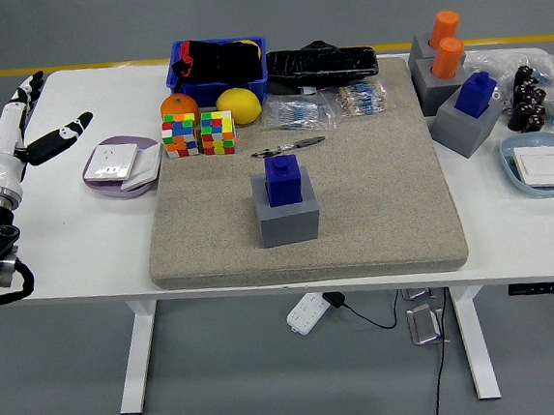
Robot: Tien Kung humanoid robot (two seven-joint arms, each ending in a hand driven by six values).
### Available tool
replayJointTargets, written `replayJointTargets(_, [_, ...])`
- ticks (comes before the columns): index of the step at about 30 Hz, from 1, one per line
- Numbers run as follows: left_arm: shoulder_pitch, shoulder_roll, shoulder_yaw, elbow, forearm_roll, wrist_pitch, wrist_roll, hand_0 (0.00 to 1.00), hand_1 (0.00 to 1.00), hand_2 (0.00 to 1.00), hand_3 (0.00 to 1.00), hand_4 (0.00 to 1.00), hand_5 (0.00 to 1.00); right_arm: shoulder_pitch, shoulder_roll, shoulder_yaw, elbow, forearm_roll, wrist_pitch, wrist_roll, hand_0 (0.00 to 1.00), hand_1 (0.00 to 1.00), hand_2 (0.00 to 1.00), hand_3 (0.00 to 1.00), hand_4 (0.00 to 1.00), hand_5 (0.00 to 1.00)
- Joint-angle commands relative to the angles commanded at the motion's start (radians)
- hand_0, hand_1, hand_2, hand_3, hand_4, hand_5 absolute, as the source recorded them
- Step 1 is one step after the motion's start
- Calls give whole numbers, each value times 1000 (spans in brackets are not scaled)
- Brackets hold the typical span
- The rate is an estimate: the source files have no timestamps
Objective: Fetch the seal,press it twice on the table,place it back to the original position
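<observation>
Head view, start of the fetch. My left hand (30,132) is raised over the table's far-left edge, fingers spread and straight, thumb held out to the side; it holds nothing and touches nothing. My right hand is out of view.

Just right of the hand lies a lilac tray (99,177) with white cards in it, and beyond that the beige mat (374,209) covers the middle of the white table (77,254). The seal (283,179), a blue block, sits upright in its grey holder (288,220) near the mat's centre, well apart from my hand. A pen (288,147) lies just behind the holder, and two puzzle cubes (199,134) stand at the mat's far-left corner.

To do this step well, I judge the hand should cross above the tray and cubes, come down over the seal from the top, and close on its side faces, lifting straight up so the holder stays put and marks the spot for the return. A second blue block on a grey base (467,113) at the right may be another seal; at this size I cannot be sure, so the central one is the target.
</observation>
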Motion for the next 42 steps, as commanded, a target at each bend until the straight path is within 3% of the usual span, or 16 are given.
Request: replayJointTargets(42, [-3,-13,16,-2,0,-2,6,998,998,992,975,859,341,-11,0,-2,2,0,2,-1,802,711,706,664,767,559])
